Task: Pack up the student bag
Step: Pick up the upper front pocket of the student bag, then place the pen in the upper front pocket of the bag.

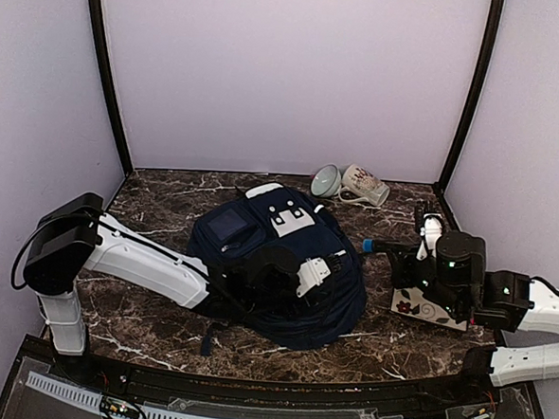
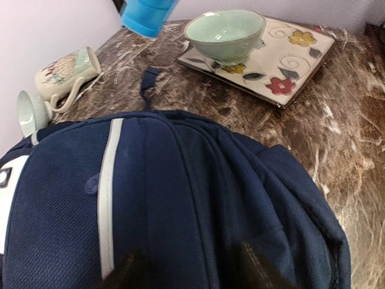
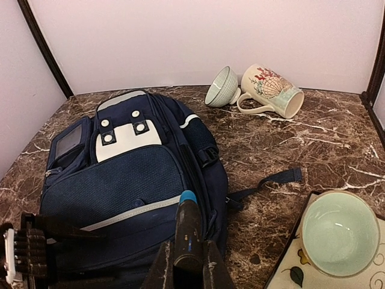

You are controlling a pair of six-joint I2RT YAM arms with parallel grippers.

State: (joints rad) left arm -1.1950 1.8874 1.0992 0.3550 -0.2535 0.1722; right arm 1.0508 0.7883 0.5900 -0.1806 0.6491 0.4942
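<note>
Right wrist view, nearest first: the right gripper [image 3: 189,248] was seen clenched on a dark marker [image 3: 188,217] with a blue tip, held just over the near edge of the bag [image 3: 120,174]. The left gripper [image 2: 192,268] was shown released, its fingers [image 2: 129,268] spread wide and low over the fabric, with nothing pinched between them.

The bag was laid flat in the middle of the table [image 1: 166,203], front face up, between the two arms, with the left arm stretched across it.

No open zip could be made out. If the marker were pushed in before a pocket was parted, it would likely be jammed against closed cloth and knocked loose. With both grippers crowded over one spot, a clash could also be expected. A bowl [image 2: 225,33] on a flowered plate [image 2: 301,66] sat beside the right arm and could be swept aside.

The bag was navy, soft and slumped, with pale stripe trim, a white patch toward its far end and a strap [image 3: 271,180] trailing right.

Farthest back, a mug [image 3: 271,90] and a small bowl [image 3: 221,86] were lying tipped by the wall.
</note>
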